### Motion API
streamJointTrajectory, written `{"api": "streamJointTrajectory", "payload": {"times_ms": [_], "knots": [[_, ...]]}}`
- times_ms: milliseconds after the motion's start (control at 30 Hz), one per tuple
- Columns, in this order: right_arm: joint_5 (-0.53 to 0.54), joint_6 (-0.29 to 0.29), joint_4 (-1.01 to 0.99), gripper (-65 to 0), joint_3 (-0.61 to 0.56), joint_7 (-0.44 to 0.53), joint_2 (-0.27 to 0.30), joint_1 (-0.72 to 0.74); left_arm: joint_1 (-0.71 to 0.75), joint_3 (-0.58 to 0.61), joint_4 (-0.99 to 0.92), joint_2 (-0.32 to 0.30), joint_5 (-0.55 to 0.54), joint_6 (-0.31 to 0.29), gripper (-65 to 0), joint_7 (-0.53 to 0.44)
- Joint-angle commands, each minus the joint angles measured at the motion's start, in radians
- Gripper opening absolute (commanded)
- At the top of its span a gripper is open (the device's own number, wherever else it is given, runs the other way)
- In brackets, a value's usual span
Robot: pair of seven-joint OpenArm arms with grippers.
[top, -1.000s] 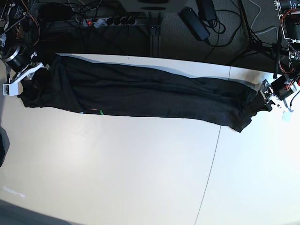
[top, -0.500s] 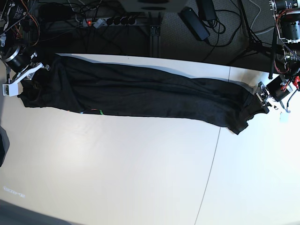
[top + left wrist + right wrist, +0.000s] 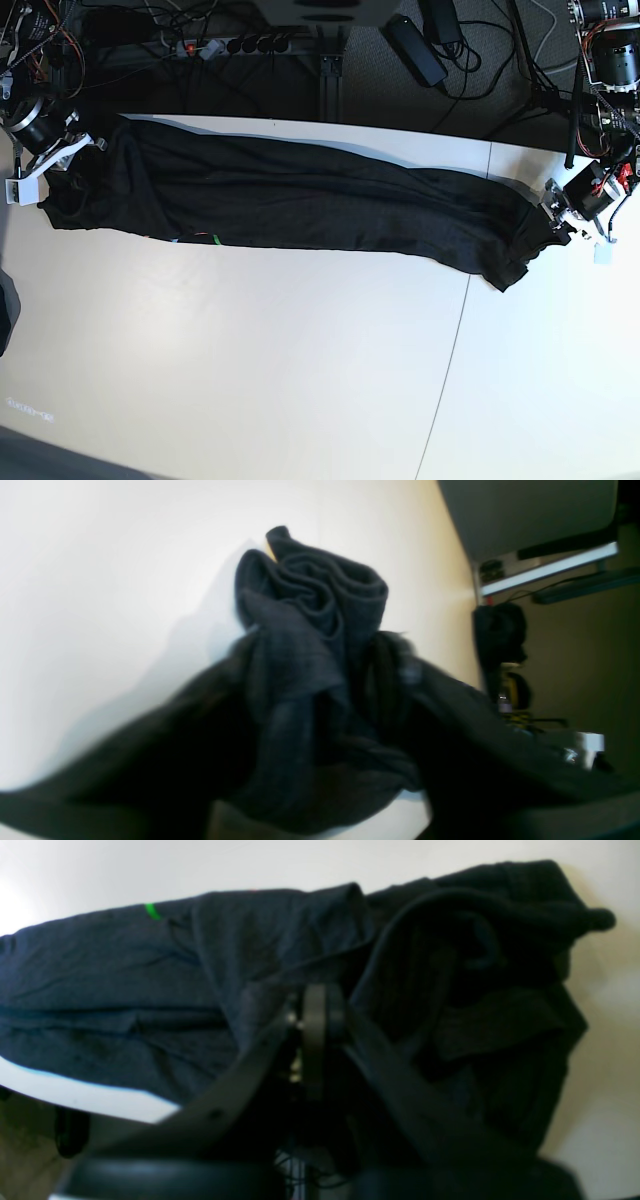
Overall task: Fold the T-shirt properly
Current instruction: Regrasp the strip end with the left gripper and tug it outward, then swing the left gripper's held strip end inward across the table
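The black T-shirt [image 3: 300, 200] lies stretched in a long band along the far side of the white table [image 3: 250, 350]. A bit of its green print [image 3: 215, 238] shows at the near edge. My left gripper [image 3: 553, 215] is half open at the shirt's right end, which bunches up in the left wrist view [image 3: 310, 630]; its fingers are hidden by cloth there. My right gripper [image 3: 62, 158] is shut on the shirt's left end. In the right wrist view its dark fingers [image 3: 315, 1030] sit among folds of the shirt [image 3: 125, 980], near the green mark [image 3: 151, 911].
A seam [image 3: 450, 350] runs across the table from the far edge to the near edge. Behind the table's far edge are a power strip [image 3: 240, 45], cables and a stand on the dark floor. A small white piece [image 3: 603, 252] hangs by the left arm.
My left gripper has moved leftward in the base view, with the shirt's right end moving inward, so that end bunches more. The right gripper has stayed in place.
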Motion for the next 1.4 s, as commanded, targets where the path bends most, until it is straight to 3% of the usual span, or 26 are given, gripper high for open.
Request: {"api": "streamJointTrajectory", "payload": {"times_ms": [0,167,367,400,800,1100,1367], "knots": [[0.020,0.066,0.014,-65.0,0.008,0.020,0.016,0.002,-0.003,-0.001,0.003,-0.014,0.026,-0.016,-40.1,-0.010],[0.020,0.066,0.014,-65.0,0.008,0.020,0.016,0.002,-0.003,-0.001,0.003,-0.014,0.061,-0.016,-45.2,-0.021],[0.032,0.066,0.014,-65.0,0.008,0.020,0.016,0.002,-0.004,-0.001,0.003,-0.014,0.063,-0.016,-64.3,-0.051],[0.041,0.066,0.014,-65.0,0.008,0.020,0.016,0.002,-0.005,-0.001,0.003,-0.014,0.071,-0.016,-65.0,-0.061],[0.048,0.066,0.020,-65.0,0.009,0.027,0.016,0.047,-0.044,-0.001,0.003,-0.014,0.129,-0.016,-65.0,-0.171],[0.044,0.066,0.020,-65.0,0.021,0.027,0.019,0.082,-0.175,-0.001,0.003,-0.014,0.317,-0.016,-65.0,-0.201],[0.045,0.066,0.020,-65.0,0.102,0.026,0.019,0.084,-0.273,-0.001,0.000,-0.023,0.452,-0.016,-65.0,-0.255]]}}
